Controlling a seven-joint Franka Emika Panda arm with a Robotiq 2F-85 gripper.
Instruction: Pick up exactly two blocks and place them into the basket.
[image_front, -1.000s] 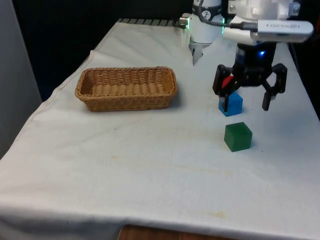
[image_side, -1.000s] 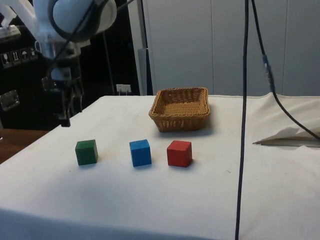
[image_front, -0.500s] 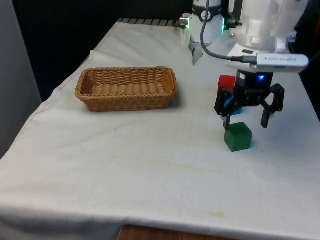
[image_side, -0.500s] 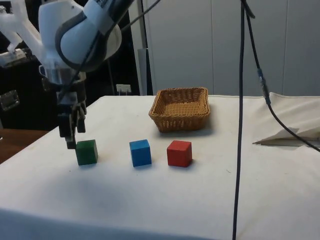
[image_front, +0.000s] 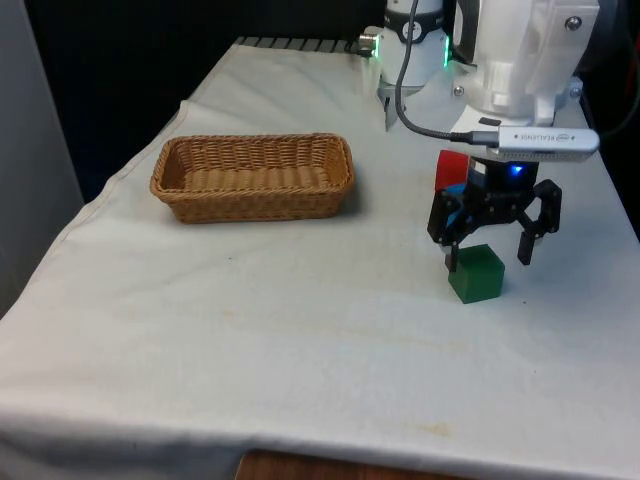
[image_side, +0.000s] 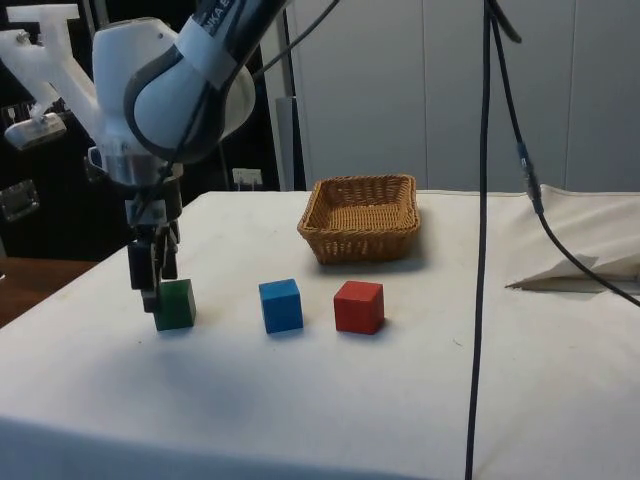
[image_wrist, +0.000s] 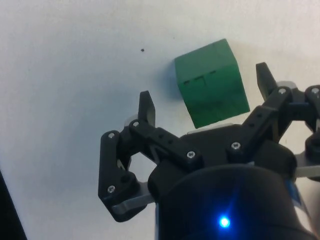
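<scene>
A green block (image_front: 476, 273) (image_side: 175, 304) (image_wrist: 212, 89) rests on the white cloth nearest the front edge. My gripper (image_front: 488, 257) (image_side: 156, 296) (image_wrist: 205, 95) hangs open just above it, one finger on each side of the block, not closed on it. Behind it in a row stand a blue block (image_side: 281, 305), mostly hidden by the gripper in the front view, and a red block (image_front: 452, 168) (image_side: 359, 306). The wicker basket (image_front: 252, 177) (image_side: 362, 218) sits empty on the front view's left.
A black cable (image_side: 482, 240) hangs down in the side view. The table's edge (image_front: 617, 190) runs close by on the front view's right of the blocks. Bare cloth lies between the blocks and the basket.
My gripper has come almost straight down, so its open fingers now straddle the green block. The blocks have not moved.
</scene>
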